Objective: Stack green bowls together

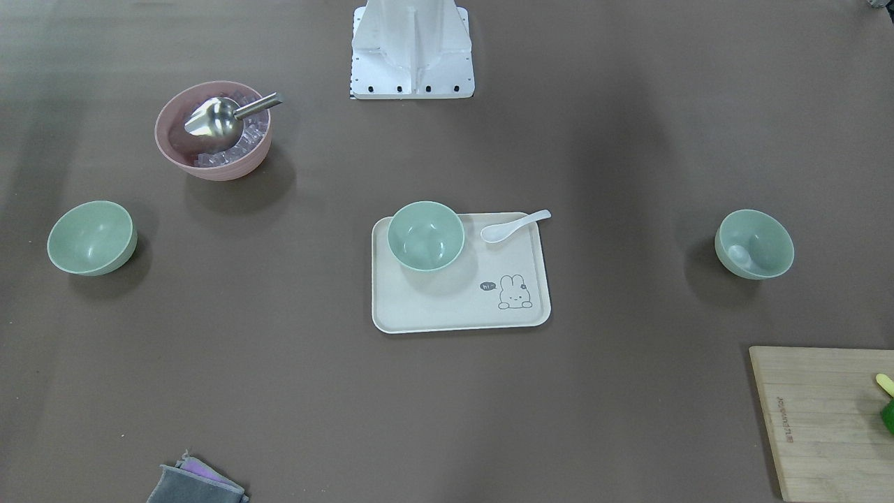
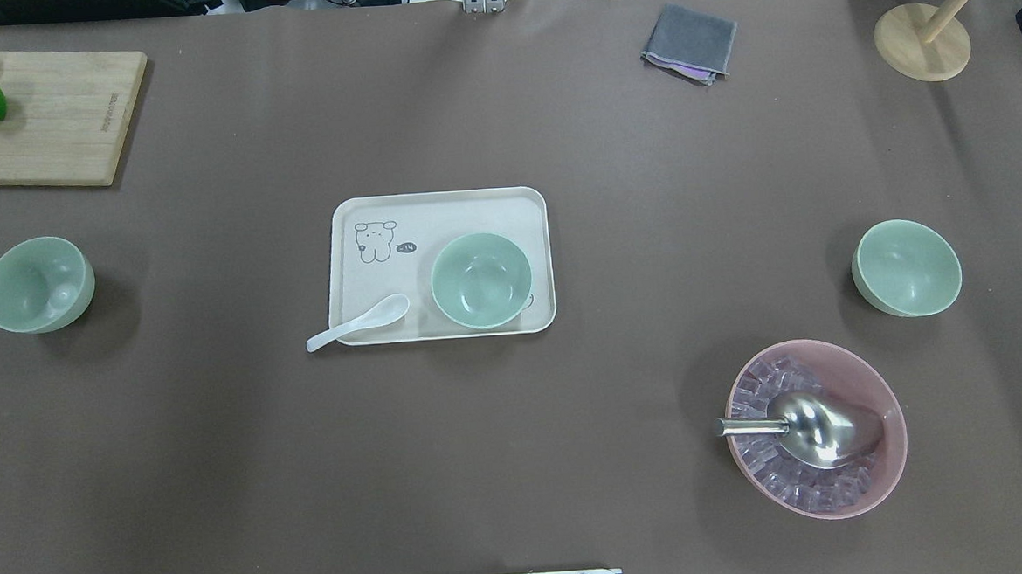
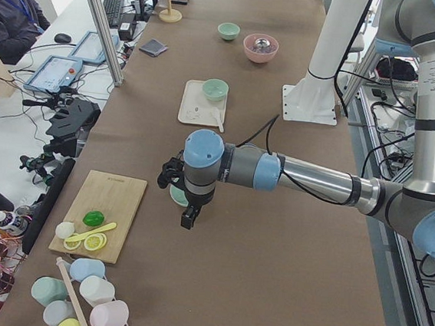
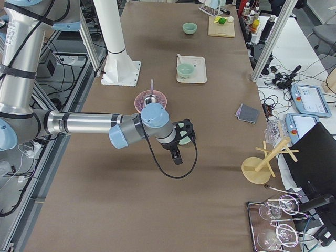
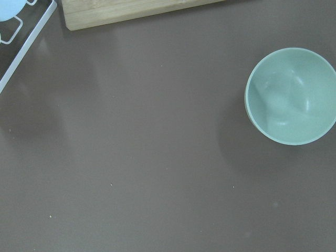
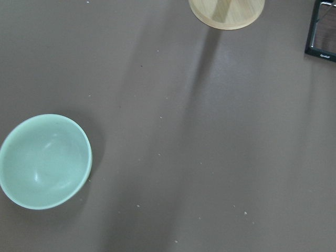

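Three pale green bowls stand apart on the brown table. One green bowl [image 2: 481, 280] sits on a cream tray [image 2: 454, 209] in the middle. A second green bowl [image 2: 39, 285] stands at the left and fills the right of the left wrist view [image 5: 290, 96]. A third green bowl [image 2: 906, 267] stands at the right and shows in the right wrist view [image 6: 44, 161]. My left gripper [image 3: 189, 216] hangs high above the left bowl, and my right gripper [image 4: 177, 155] hangs high above the right bowl. Both show only in the side views, so I cannot tell whether they are open or shut.
A pink bowl [image 2: 893, 442] with ice cubes and a metal scoop [image 2: 811, 429] stands near the right green bowl. A white spoon [image 2: 357, 322] lies on the tray's edge. A cutting board [image 2: 48, 127], a grey cloth [image 2: 689, 43] and a wooden stand [image 2: 922, 42] lie along the far edge.
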You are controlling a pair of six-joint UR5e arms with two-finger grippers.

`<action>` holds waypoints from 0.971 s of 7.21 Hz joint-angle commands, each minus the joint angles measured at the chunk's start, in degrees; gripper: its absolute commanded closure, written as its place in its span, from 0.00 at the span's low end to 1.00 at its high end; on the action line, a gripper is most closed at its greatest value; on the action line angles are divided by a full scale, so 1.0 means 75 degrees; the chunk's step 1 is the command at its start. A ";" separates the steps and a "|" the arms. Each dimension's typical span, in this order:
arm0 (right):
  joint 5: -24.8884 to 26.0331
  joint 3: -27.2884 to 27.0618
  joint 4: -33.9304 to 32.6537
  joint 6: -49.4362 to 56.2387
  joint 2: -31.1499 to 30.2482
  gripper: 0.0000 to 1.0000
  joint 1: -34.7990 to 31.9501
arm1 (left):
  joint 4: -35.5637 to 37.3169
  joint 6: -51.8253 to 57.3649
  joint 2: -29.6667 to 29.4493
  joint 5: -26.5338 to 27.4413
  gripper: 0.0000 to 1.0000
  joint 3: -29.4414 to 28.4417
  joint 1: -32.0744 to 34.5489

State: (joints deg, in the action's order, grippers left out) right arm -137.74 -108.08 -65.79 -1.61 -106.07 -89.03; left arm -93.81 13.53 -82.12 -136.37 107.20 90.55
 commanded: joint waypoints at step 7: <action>0.0010 -0.0003 0.0147 -0.4091 0.1472 0.00 0.1506 | -0.3207 -0.2521 -0.0452 0.0008 0.02 -0.1683 -0.0282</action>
State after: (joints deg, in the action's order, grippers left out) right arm -140.62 -108.11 -64.73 -25.94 -97.63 -82.56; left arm -117.63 2.44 -85.14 -136.16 95.68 89.85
